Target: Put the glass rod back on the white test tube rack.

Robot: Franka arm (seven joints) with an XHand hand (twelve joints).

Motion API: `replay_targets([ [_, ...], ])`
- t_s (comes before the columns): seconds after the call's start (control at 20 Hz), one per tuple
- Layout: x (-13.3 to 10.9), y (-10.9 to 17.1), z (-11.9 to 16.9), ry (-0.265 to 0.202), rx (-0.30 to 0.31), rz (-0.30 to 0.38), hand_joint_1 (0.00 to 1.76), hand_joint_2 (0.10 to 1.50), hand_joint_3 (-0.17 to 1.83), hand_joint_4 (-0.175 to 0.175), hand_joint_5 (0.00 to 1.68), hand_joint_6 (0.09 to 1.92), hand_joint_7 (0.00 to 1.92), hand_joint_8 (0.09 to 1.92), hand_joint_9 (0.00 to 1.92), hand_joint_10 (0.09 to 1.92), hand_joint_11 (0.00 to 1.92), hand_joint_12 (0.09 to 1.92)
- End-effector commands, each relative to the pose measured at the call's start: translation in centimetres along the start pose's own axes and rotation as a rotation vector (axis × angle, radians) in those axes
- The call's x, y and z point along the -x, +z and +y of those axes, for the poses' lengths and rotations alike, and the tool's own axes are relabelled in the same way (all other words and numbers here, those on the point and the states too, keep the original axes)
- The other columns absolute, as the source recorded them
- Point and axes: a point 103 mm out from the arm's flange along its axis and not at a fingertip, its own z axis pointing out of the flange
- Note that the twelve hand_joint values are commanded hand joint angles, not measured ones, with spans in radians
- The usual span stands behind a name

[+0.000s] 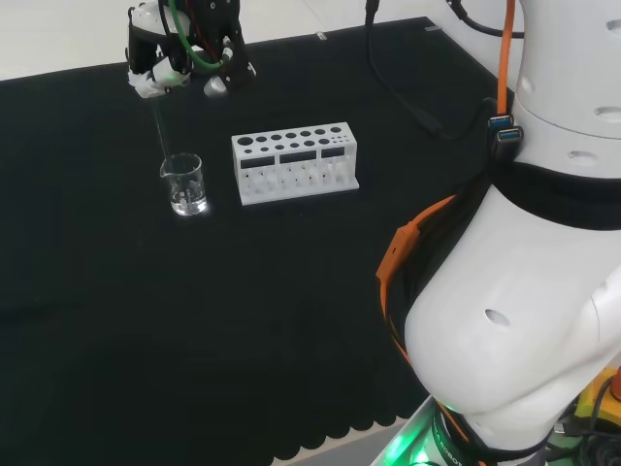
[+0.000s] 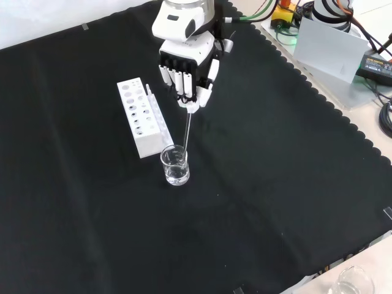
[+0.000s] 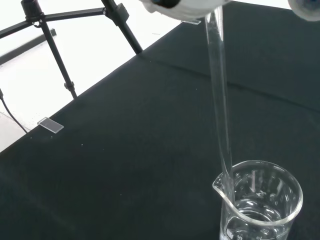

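A clear glass rod (image 2: 187, 128) hangs from my hand (image 2: 187, 70), whose fingers are curled round its upper end. The rod's lower end reaches into a small clear beaker (image 2: 175, 165) that holds a little clear liquid. In the head view the hand (image 1: 184, 53) is at the far left, the rod (image 1: 160, 131) slants down to the beaker (image 1: 183, 183), and the white test tube rack (image 1: 294, 161) stands just right of the beaker. In the front view the rack (image 2: 142, 117) lies left of the hand. The wrist view shows the rod (image 3: 220, 105) entering the beaker (image 3: 260, 200) at its spout.
Black cloth covers the bench. Beyond its far edge in the wrist view stands a black tripod (image 3: 55, 55). Another clear vessel (image 2: 354, 283) sits at the cloth's near right corner in the front view. The arm's white links (image 1: 524, 291) take up the right of the head view.
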Motion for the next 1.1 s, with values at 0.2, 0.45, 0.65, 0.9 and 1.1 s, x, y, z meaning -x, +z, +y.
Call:
replay_targets([
  [0.2, -0.2, -1.0, -0.2, 0.010, 0.018, -0.007, 1.32, 1.02, -0.17, -0.119, 1.48, 0.09, 1.53, 0.22, 1.78, 0.29, 1.60, 0.60],
  [0.45, 0.1, -1.8, -0.1, 0.026, 0.019, -0.010, 1.32, 1.02, -0.17, -0.120, 1.48, 0.09, 1.53, 0.22, 1.78, 0.29, 1.60, 0.60],
  [0.65, 0.4, -2.6, -0.1, 0.039, 0.015, -0.016, 1.32, 1.02, -0.17, -0.120, 1.48, 0.09, 1.53, 0.22, 1.78, 0.29, 1.60, 0.60],
  [0.9, 1.3, -4.4, -0.4, 0.064, 0.027, -0.017, 1.32, 1.02, -0.17, -0.120, 1.48, 0.09, 1.53, 0.22, 1.78, 0.29, 1.60, 0.60],
  [1.1, 1.9, -6.4, -1.0, 0.076, 0.045, -0.022, 1.32, 1.02, -0.17, -0.120, 1.48, 0.09, 1.53, 0.22, 1.78, 0.29, 1.60, 0.60],
])
